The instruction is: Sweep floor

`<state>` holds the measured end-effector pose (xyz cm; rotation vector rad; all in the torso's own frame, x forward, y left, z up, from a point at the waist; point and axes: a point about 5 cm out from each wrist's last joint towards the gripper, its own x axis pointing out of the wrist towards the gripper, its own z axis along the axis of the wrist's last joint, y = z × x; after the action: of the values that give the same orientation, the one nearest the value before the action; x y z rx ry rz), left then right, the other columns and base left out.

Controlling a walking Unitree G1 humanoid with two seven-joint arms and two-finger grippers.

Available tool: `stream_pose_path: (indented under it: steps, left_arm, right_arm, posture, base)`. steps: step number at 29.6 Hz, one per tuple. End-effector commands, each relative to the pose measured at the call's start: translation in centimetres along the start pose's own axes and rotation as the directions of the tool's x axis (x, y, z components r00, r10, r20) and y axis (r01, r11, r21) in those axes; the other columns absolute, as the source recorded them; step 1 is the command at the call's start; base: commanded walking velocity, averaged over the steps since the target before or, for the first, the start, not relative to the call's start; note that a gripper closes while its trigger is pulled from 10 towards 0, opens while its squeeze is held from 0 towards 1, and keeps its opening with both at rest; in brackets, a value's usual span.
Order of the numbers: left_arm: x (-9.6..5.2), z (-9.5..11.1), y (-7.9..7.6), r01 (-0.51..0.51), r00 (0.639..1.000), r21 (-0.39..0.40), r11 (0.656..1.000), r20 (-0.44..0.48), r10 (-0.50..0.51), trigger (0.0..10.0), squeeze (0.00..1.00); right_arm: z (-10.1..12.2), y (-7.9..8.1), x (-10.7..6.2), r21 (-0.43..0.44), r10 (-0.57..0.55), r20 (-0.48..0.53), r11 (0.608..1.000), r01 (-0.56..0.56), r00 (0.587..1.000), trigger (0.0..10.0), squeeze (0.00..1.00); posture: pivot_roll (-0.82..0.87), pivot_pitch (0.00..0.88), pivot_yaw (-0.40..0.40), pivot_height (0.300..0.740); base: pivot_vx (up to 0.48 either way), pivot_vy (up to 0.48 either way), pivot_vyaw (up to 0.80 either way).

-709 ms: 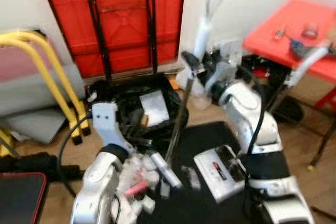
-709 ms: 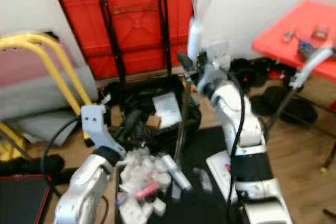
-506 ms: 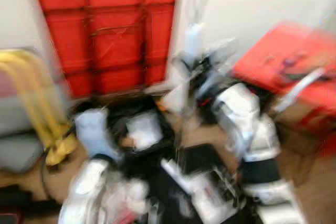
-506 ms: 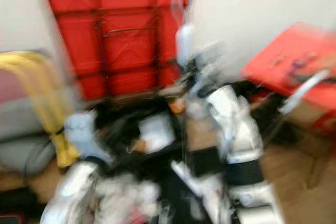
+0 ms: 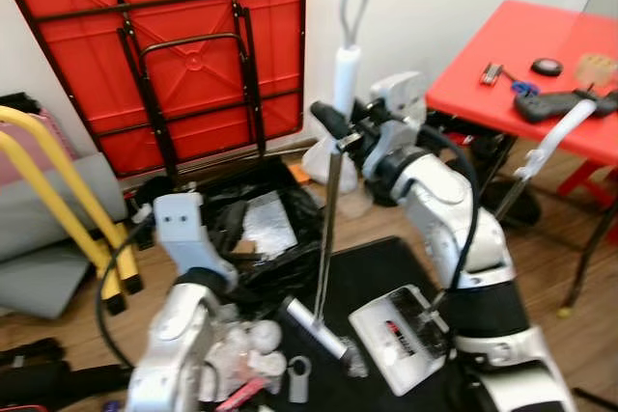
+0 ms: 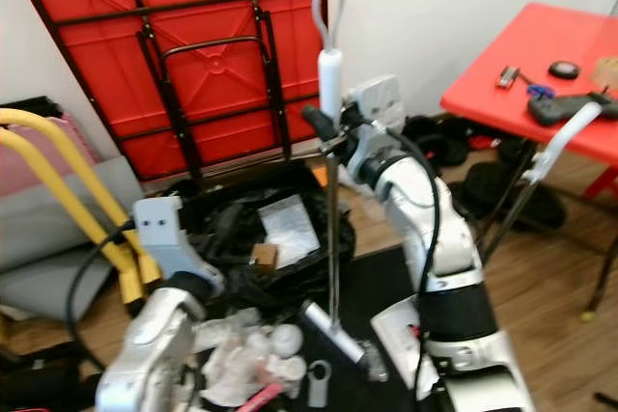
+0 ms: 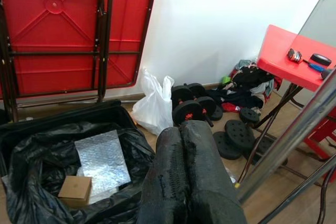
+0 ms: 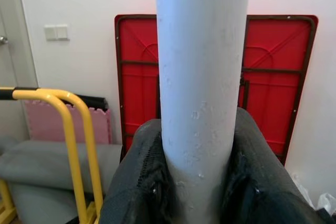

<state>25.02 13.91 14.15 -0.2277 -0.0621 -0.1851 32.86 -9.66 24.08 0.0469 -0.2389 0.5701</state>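
Broom [image 5: 326, 229] shifted upright, black bag [image 5: 253, 238] beside, right end effector [image 8: 195, 182] gripping.

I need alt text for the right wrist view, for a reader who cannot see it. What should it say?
The right claw is shut on a pale broom handle that rises between its two black fingers. Behind stand a folded red table against a white wall and a yellow frame.

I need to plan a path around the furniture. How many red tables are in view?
2. One folded table leans against the wall behind the black bag. One standing table is at the robot's right, with small items on top. Others may lie outside the frame.
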Motion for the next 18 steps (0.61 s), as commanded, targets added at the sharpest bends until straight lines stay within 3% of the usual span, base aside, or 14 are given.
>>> stream_pose_path:
  steps: [1,4,18]
  left_arm:
    - [-0.18,-0.12,-0.09,0.011,1.000,0.006,1.000,-0.013,-0.011,10.0,0.00]
    - [-0.22,-0.15,-0.14,0.014,1.000,0.007,1.000,-0.014,-0.014,10.0,0.00]
    - [-0.32,-0.15,-0.22,0.024,1.000,0.001,1.000,-0.020,-0.024,10.0,0.00]
  right_arm:
    - [1.23,0.33,-0.01,0.013,0.017,0.061,1.000,-0.018,0.998,10.0,0.00]
    - [1.27,0.41,-0.02,0.031,0.020,0.069,0.999,-0.023,0.997,10.0,0.00]
    - [1.64,0.74,0.02,0.065,0.030,0.101,0.997,-0.036,0.994,10.0,0.00]
  posture:
    - [-0.08,0.000,-0.035,0.740]
    - [-0.08,0.000,-0.036,0.740]
    - [-0.07,0.000,-0.032,0.740]
  base:
    - [0.000,0.000,0.00]
    - [0.000,0.000,0.00]
    - [0.000,-0.352,0.00]
